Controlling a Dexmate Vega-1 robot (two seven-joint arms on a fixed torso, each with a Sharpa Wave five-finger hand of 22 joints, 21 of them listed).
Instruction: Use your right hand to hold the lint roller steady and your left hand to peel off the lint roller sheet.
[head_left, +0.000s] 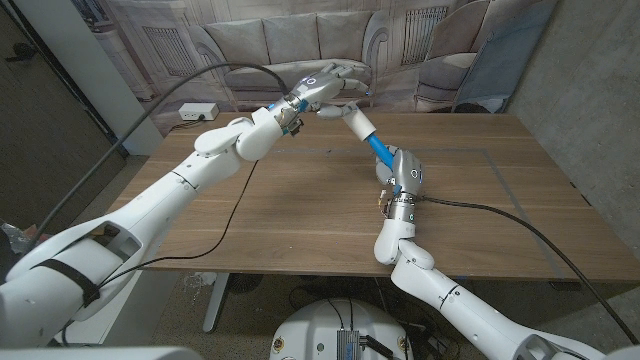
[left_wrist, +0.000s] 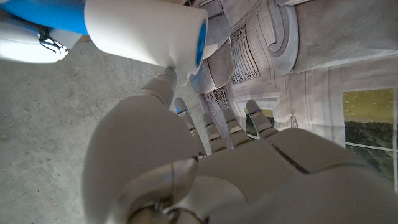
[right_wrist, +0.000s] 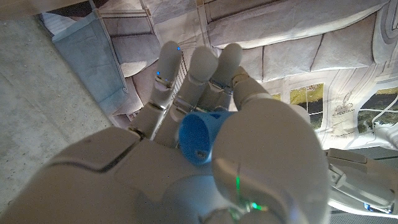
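Note:
The lint roller is held tilted above the middle of the table, with its blue handle (head_left: 378, 150) low and its white roll (head_left: 352, 120) pointing up and away. My right hand (head_left: 405, 176) grips the handle; the handle's blue end (right_wrist: 200, 138) sits between the curled fingers and thumb of that hand (right_wrist: 249, 162). My left hand (head_left: 325, 86) hovers at the roll's far end. The thumb tip (left_wrist: 163, 84) of my left hand (left_wrist: 205, 162) touches the white roll (left_wrist: 146, 31) near its blue-rimmed end. The other fingers (left_wrist: 231, 127) reach straight past it, apart, holding nothing.
A white power strip (head_left: 197, 112) lies at the table's back left. Black cables cross the wooden table (head_left: 300, 215): one (head_left: 238, 205) on the left half, one (head_left: 500, 212) trailing right from my right wrist. A printed sofa backdrop hangs behind.

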